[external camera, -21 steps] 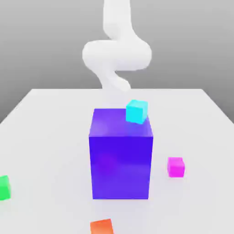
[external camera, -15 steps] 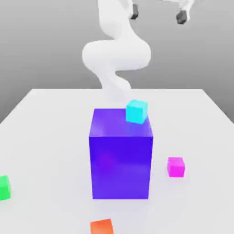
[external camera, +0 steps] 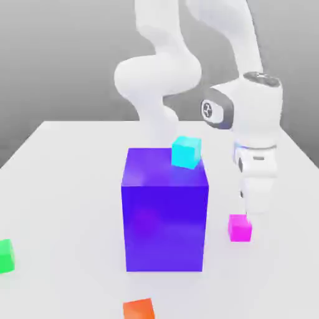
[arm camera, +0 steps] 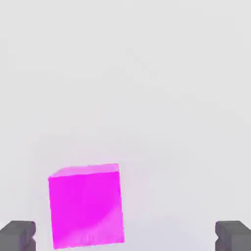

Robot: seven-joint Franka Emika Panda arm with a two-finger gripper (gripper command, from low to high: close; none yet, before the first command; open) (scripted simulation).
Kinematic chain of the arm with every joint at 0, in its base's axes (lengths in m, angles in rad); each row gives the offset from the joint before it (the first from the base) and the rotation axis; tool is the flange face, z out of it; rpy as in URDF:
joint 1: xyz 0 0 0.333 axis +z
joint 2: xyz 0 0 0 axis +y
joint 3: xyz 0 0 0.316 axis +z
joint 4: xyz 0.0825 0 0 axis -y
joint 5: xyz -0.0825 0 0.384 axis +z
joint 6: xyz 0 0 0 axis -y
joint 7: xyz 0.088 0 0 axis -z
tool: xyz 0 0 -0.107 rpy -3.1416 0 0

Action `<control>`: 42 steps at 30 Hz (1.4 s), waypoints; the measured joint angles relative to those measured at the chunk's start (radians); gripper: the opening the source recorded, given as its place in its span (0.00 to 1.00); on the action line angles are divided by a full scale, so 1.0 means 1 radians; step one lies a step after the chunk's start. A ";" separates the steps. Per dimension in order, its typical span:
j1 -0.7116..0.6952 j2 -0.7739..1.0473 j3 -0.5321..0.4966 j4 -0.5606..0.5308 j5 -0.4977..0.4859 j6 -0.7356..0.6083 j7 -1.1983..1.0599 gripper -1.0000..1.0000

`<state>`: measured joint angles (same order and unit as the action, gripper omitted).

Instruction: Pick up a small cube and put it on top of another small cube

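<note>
Gripper spread wide above the small cube — glossy, plain, bright magenta.

Pink cube flat on table; green cube well apart.

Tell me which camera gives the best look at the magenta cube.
The hand view: the magenta cube looms large on the bare table, between the two dark fingertips of the open hand, untouched. In the exterior view it is a small cube beside the big blue block, just below the arm.
</note>
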<state>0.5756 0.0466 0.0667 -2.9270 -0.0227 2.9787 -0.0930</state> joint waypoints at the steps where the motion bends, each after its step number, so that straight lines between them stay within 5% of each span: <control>1: 0.007 0.038 -0.010 0.005 -0.012 0.030 0.006 0.50; 5: 0.051 0.184 -0.060 0.029 -0.040 0.149 0.024 0.50; 6: 0.057 0.205 -0.066 0.033 -0.040 0.167 0.024 0.00; 13: 0.057 0.203 -0.066 0.033 -0.043 0.164 0.027 0.00; 21: 0.038 -0.063 -0.027 -0.016 0.022 -0.053 -0.021 0.00; 27: -0.009 -0.170 -0.029 0.101 -0.110 -0.177 -0.026 0.00; 35: -0.195 -0.146 -0.220 0.315 -0.100 -0.322 -0.103 0.00; 42: -0.440 -0.045 -0.354 0.420 0.044 -0.379 -0.187 0.00</control>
<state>0.1360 0.0013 -0.2869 -2.5075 0.0212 2.5994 -0.2800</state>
